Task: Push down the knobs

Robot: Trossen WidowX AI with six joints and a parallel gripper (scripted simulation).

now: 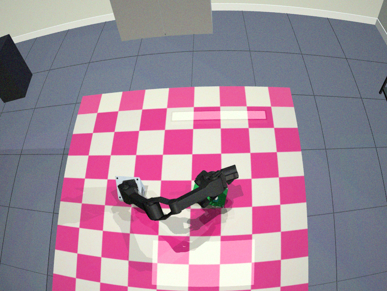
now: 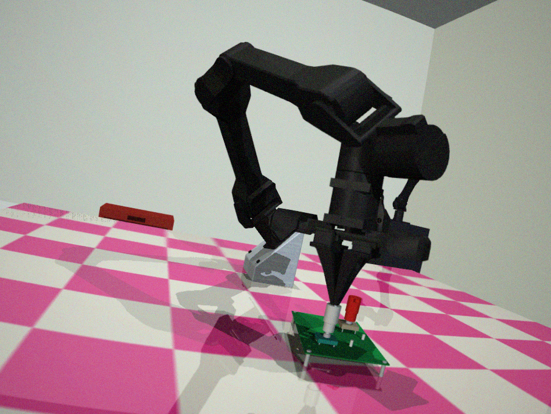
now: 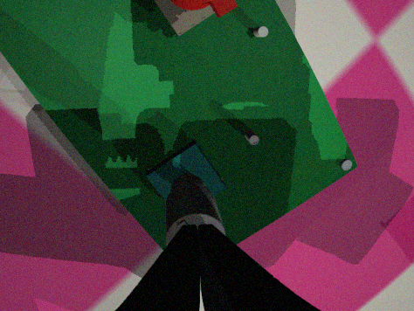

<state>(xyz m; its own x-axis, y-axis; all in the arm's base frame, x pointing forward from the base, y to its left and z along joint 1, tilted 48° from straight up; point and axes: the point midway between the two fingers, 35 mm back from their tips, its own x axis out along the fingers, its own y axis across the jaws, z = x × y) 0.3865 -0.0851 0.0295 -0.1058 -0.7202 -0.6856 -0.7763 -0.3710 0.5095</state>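
Note:
The green circuit board (image 1: 221,200) (image 2: 369,353) (image 3: 210,83) stands on short legs. A white-grey knob (image 2: 331,317) (image 3: 192,205) stands over the teal potentiometer (image 2: 326,340) (image 3: 198,163); in the exterior view a short gap with shaft shows under it. A red knob (image 2: 352,308) (image 3: 192,3) stands on the beige potentiometer (image 2: 349,326) (image 3: 192,23), with a small gap below it in the exterior view. My gripper (image 2: 335,303) (image 3: 196,237) is shut, with nothing between its fingers. Its tips touch, or nearly touch, the top of the white-grey knob. In the top view the arm hides both knobs' details.
Small light posts (image 2: 351,343) (image 3: 253,140) rise from the board beside the teal potentiometer. The arm's pale base (image 1: 142,189) (image 2: 285,267) stands behind the board in the exterior view. A red box (image 2: 133,216) lies farther back, beyond the checkered table (image 1: 206,140).

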